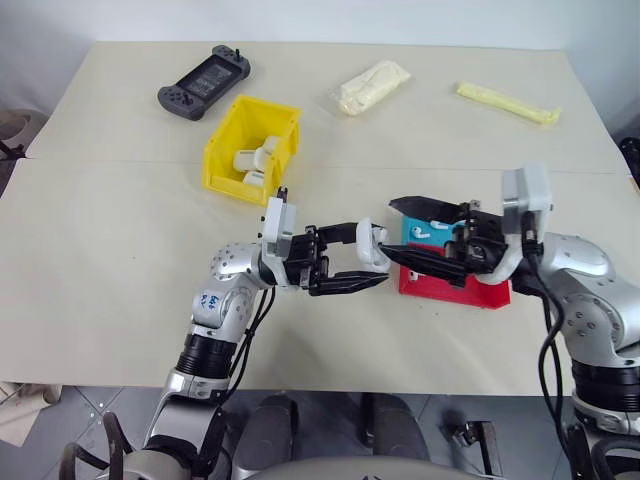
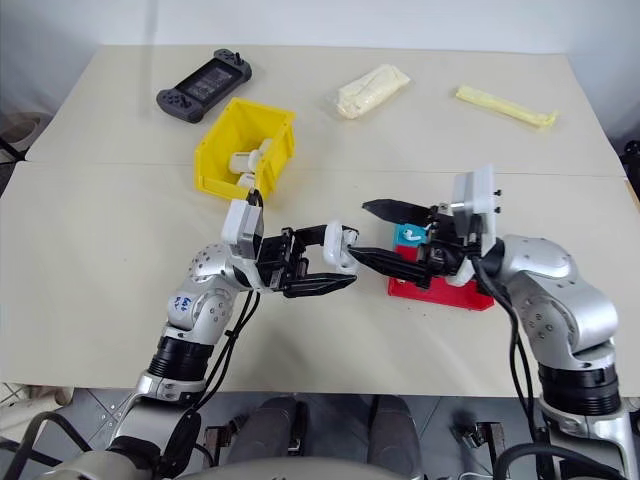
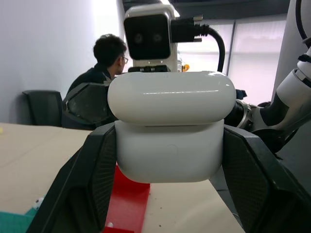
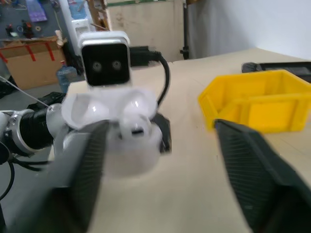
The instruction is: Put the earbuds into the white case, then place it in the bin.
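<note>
Left gripper (image 1: 372, 262) clenched on glossy white rounded-pebble plastic case (image 1: 374, 245), lid ajar, held above matte beige tabletop (image 1: 120, 250) just beside shallow red tray (image 1: 440, 285); right gripper (image 1: 410, 232) released, black fingers spread.

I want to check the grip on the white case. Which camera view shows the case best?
The left wrist view: the white case is large and sharp there, clamped between the left claw's fingers. The right wrist view shows it blurred, with its lid raised. The two head views show it as a small white shape between the two claws.
</note>
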Action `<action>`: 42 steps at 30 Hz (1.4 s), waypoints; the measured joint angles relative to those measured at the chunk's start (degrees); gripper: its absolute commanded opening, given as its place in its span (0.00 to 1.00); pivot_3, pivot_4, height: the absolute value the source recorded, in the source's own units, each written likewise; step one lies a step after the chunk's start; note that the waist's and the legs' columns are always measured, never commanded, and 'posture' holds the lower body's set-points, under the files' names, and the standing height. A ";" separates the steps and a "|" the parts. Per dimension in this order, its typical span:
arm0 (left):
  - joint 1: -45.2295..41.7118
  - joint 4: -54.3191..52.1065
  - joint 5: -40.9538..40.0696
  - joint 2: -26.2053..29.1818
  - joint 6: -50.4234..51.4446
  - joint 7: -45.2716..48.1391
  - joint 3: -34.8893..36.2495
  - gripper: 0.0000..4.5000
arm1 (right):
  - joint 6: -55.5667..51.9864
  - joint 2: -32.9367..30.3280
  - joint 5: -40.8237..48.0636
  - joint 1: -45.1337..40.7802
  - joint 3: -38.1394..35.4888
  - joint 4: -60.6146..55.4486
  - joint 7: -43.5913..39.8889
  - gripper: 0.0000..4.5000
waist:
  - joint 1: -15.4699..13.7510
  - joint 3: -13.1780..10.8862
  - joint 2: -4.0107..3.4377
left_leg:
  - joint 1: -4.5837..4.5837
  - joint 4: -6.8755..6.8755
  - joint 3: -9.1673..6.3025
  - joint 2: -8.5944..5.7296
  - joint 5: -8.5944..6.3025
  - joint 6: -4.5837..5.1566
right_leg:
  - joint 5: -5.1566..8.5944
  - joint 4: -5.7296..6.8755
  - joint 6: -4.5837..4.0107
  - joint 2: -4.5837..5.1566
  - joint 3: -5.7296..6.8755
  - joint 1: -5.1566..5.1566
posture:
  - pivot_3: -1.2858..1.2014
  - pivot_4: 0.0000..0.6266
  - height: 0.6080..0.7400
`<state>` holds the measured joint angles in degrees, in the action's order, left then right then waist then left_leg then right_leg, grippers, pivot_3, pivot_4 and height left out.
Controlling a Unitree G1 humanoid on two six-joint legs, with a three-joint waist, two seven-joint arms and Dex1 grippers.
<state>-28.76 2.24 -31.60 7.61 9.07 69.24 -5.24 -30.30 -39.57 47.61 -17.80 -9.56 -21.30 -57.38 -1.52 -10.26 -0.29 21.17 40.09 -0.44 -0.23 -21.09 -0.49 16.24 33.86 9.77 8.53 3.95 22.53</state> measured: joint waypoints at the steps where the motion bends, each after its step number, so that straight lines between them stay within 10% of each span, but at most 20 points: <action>1: -0.13 -0.23 -0.42 -0.23 -0.38 -0.15 0.23 0.62 | -0.25 -1.20 0.10 1.24 -0.87 -0.45 -0.04 0.99 | -0.01 0.00 0.00 | 0.01 -0.01 0.00 0.00 0.00 0.00 | 0.00 0.00 0.00 0.00 0.00 0.00 | 0.52 0.24 1.00; 10: 0.34 0.24 -0.40 2.95 -2.98 0.61 1.88 0.62 | 9.05 -7.88 -6.55 24.56 -21.46 4.30 -7.80 0.99 | -0.46 -0.01 0.02 | -0.08 -0.02 0.13 -0.01 -0.02 0.07 | -0.02 -0.02 0.03 0.01 -0.07 -0.06 | 0.52 0.24 1.00; 21: 2.80 0.82 0.74 5.19 -5.13 -1.22 2.30 0.62 | 34.95 -6.44 -20.66 25.83 -23.98 26.35 -11.26 0.99 | 0.22 0.00 -0.01 | -0.16 -0.04 0.22 0.02 0.00 0.08 | -0.04 -0.01 0.06 0.00 -0.18 -0.05 | 0.52 0.24 1.00; 33: 2.98 0.35 1.62 4.05 -6.18 -4.06 1.27 0.62 | 5.91 -16.86 -31.32 -14.26 7.01 28.03 -6.75 0.99 | 0.13 -0.02 -0.22 | -0.06 -0.02 0.11 0.04 0.03 0.03 | -0.10 -0.05 0.01 0.00 -0.08 0.04 | 0.52 0.24 1.00; 42: 3.14 0.27 2.38 2.83 -7.15 -5.90 0.65 0.62 | 7.40 -9.93 -49.70 -36.79 28.35 47.43 -10.24 0.99 | 0.61 -0.03 -0.22 | 0.11 -0.07 0.12 -0.02 0.02 0.05 | -0.12 -0.18 0.07 0.04 -0.01 0.11 | 0.52 0.24 1.00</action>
<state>-25.62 2.51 -29.22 10.44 1.92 63.34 -4.59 -22.90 -49.51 -2.09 -54.58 18.79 26.12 -67.62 -0.90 -10.29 -0.51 21.29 40.02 -0.33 -0.25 -21.07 -0.44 16.11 33.68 9.84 8.57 3.94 22.64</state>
